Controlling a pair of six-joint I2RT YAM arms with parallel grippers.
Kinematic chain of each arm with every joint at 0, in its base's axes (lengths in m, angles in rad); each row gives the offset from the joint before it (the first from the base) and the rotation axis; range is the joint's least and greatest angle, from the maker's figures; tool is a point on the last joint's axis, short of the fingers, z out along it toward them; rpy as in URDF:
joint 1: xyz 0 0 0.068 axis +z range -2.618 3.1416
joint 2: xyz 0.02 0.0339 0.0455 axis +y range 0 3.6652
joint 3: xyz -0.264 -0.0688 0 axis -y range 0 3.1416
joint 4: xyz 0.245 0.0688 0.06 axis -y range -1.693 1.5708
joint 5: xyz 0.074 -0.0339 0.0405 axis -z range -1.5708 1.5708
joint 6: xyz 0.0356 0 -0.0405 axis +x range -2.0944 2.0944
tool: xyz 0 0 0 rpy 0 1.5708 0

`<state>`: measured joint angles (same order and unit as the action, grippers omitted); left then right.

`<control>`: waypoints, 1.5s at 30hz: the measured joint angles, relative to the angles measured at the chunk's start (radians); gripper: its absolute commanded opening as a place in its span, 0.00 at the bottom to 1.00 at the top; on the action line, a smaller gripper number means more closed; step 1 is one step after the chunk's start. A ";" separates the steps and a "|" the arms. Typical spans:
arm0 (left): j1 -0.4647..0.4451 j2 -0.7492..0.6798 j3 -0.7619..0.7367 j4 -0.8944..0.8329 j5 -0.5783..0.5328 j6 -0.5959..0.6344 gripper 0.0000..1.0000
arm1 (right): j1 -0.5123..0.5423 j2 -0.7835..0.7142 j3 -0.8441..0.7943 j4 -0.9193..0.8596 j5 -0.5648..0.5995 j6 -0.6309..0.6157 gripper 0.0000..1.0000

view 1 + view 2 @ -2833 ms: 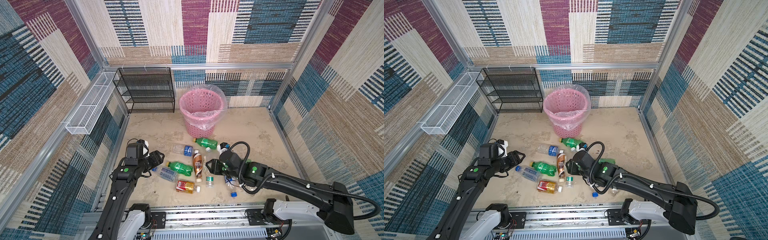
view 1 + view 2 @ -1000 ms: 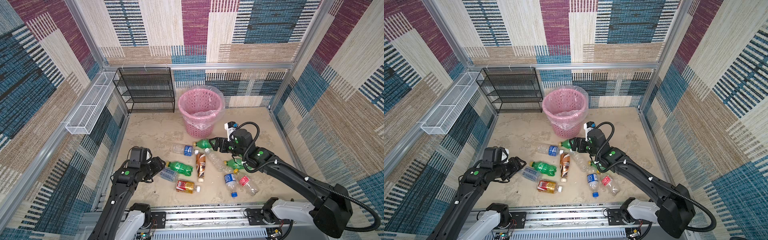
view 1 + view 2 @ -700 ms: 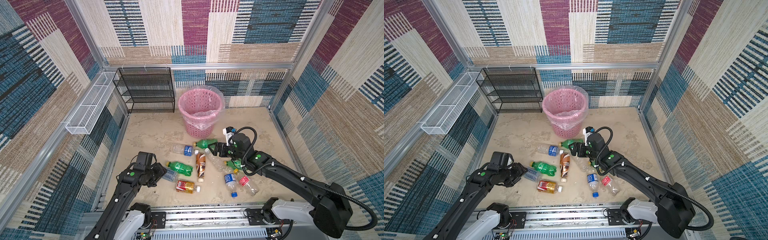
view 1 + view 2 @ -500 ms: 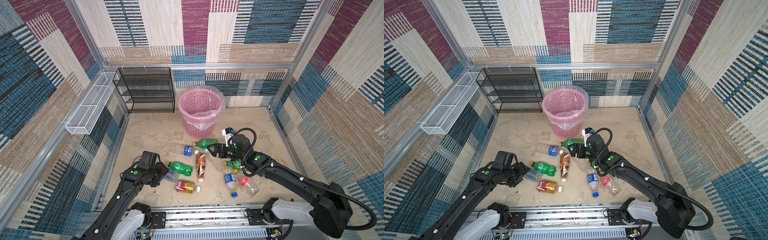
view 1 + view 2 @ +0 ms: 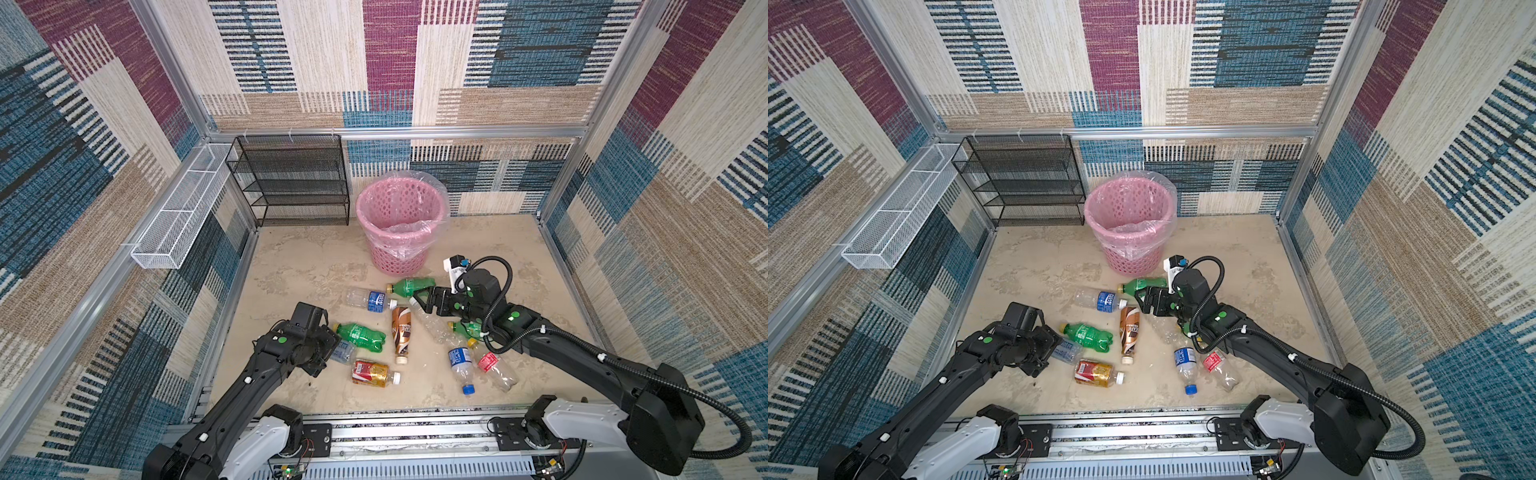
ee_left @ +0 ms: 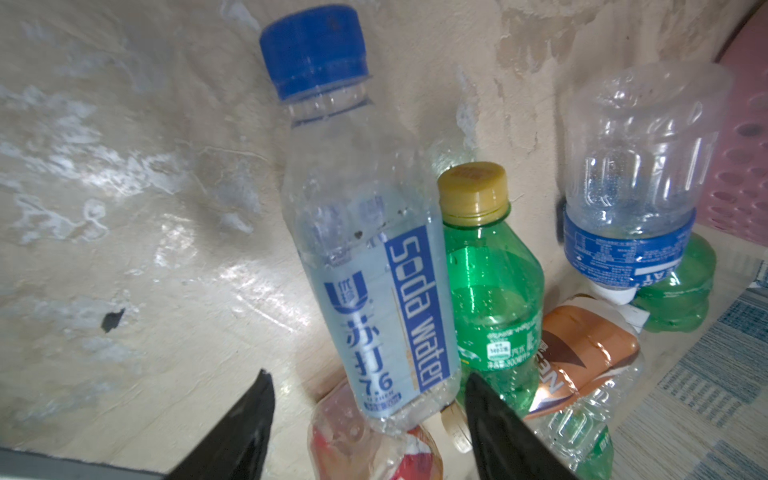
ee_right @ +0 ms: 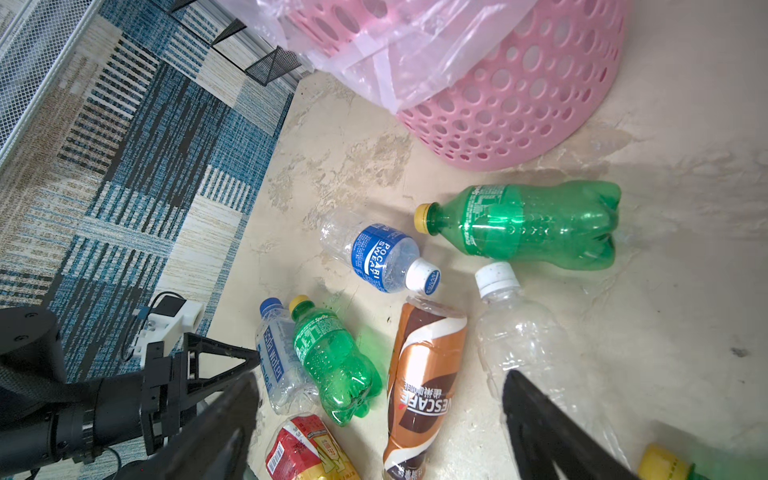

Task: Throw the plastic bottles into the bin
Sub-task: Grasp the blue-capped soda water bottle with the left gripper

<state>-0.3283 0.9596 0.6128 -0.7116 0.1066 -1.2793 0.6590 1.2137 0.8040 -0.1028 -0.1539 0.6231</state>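
Note:
Several plastic bottles lie on the floor in front of the pink bin (image 5: 397, 257) (image 5: 1130, 258) (image 7: 519, 116). My left gripper (image 5: 329, 345) (image 5: 1054, 345) (image 6: 365, 374) is open, and its jaws straddle the bottom end of a clear soda water bottle (image 6: 374, 266) (image 5: 343, 351) with a blue cap. Beside that bottle lie a green bottle (image 5: 360, 336) and a red-gold one (image 5: 372, 372). My right gripper (image 5: 422, 302) (image 5: 1144, 301) (image 7: 380, 376) is open and empty, hovering over the neck of a clear white-capped bottle (image 7: 515, 332) (image 5: 432, 322) next to the brown coffee bottle (image 5: 402, 332).
A black mesh rack (image 5: 291, 183) stands at the back left, and a white wire tray (image 5: 178, 220) hangs on the left wall. More bottles lie under and in front of my right arm (image 5: 540, 340). The cell's walls close in the left, back and right sides.
My left arm has moved toward the front along the soda water bottle and its jaws have spread wider. The right gripper has come a little toward the front, still open.

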 measured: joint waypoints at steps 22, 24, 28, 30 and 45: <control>-0.001 0.152 -0.016 0.147 -0.025 -0.037 0.76 | 0.000 0.017 -0.012 0.017 -0.023 0.000 0.93; -0.001 0.161 -0.021 0.153 -0.025 -0.037 0.75 | 0.000 0.018 -0.010 0.017 -0.023 0.000 0.93; -0.001 0.165 -0.029 0.153 -0.026 -0.037 0.72 | 0.000 0.023 -0.008 0.023 -0.023 0.000 0.94; -0.001 0.164 -0.033 0.153 -0.029 -0.037 0.71 | 0.000 0.026 -0.006 0.024 -0.023 0.000 0.94; 0.006 0.195 -0.033 0.134 -0.053 0.047 0.72 | 0.001 0.043 -0.005 0.037 -0.023 0.000 0.93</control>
<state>-0.3225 1.1545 0.5797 -0.5781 0.0532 -1.2327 0.6598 1.2564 0.7986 -0.0654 -0.1764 0.6228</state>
